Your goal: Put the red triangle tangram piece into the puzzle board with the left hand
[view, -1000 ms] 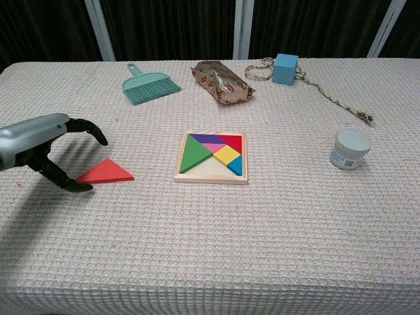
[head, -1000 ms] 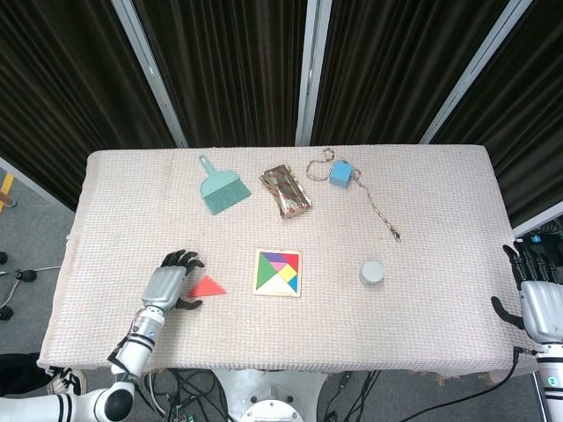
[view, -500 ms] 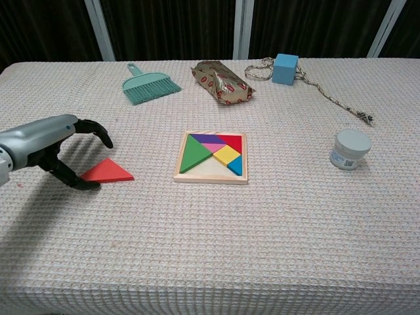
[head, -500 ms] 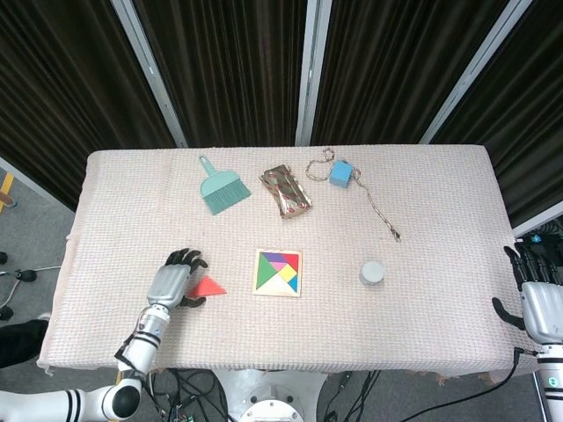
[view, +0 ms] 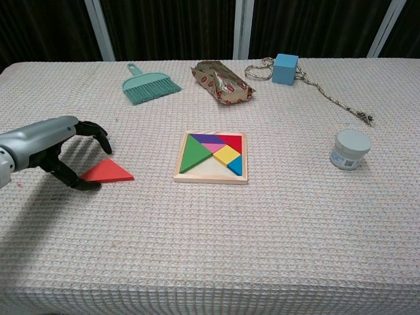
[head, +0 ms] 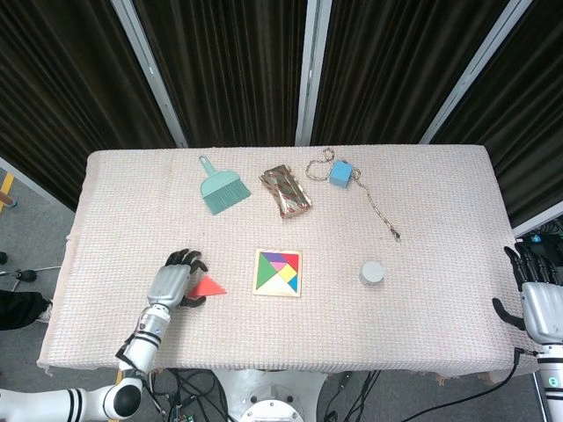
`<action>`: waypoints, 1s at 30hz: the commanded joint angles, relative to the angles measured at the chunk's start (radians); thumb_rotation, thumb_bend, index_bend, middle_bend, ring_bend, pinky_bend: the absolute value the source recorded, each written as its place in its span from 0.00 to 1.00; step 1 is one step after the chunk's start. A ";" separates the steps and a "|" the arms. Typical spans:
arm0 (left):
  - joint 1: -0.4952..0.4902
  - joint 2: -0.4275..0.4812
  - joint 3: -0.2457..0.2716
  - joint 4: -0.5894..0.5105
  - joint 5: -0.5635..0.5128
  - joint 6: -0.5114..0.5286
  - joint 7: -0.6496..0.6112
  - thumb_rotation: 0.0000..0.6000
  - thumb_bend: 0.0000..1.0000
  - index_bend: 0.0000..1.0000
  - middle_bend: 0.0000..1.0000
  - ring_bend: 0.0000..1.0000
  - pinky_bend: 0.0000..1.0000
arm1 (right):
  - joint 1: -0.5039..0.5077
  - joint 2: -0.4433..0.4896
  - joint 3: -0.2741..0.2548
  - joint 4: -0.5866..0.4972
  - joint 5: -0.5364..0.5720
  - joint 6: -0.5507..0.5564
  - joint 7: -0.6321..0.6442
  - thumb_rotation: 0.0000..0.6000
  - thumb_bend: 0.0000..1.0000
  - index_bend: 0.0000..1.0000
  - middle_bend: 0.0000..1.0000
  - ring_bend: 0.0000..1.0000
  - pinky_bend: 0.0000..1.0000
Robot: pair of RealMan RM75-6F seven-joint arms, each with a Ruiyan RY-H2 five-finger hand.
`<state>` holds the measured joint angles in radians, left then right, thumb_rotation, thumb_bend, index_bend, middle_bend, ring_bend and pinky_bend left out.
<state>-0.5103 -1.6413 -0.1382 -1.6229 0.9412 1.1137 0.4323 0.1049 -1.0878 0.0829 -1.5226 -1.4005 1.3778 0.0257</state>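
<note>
The table (head: 440, 299), covered with a pale woven cloth, fills the middle of the head view, and dark curtains (head: 229, 61) hang behind it along the top of the frame. In the lower left of both views the left hand (view: 56, 147) lies low over the cloth, its dark fingers (view: 92, 129) curved and spread apart over the left corner of the red triangle (view: 107, 171); the thumb tip is at that corner, but I cannot tell if it really touches, and the hand holds nothing. The red triangle lies flat on the cloth, left of the puzzle board (view: 211, 157) and clearly apart from it. The puzzle board sits in the centre of the frame, a wooden square with green, purple, pink, red, yellow and blue pieces already inside and a bare triangular gap at its lower edge. At the far lower right of the head view the right hand (head: 537, 294) stays beside the table edge, fingers apart and empty. Along the upper part of the frame lie a teal hand brush (view: 149, 85), a crumpled wrapper (view: 222, 82), and a blue cube (view: 285, 68) with a braided cord (view: 335, 97) running to the right. A small white jar (view: 351, 149) stands at the right of the board.
</note>
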 commanded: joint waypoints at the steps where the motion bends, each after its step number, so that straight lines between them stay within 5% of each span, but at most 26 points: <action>1: -0.002 0.000 0.000 0.001 -0.003 -0.003 -0.001 1.00 0.20 0.34 0.12 0.00 0.07 | 0.000 0.000 0.000 0.000 0.001 0.000 0.000 1.00 0.21 0.00 0.00 0.00 0.00; 30: -0.038 0.001 -0.021 -0.028 -0.004 -0.001 0.009 1.00 0.23 0.42 0.13 0.00 0.07 | 0.001 0.001 0.003 -0.006 0.007 -0.005 -0.005 1.00 0.22 0.00 0.00 0.00 0.00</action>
<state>-0.5443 -1.6400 -0.1551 -1.6472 0.9348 1.1130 0.4380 0.1057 -1.0869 0.0855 -1.5284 -1.3936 1.3729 0.0202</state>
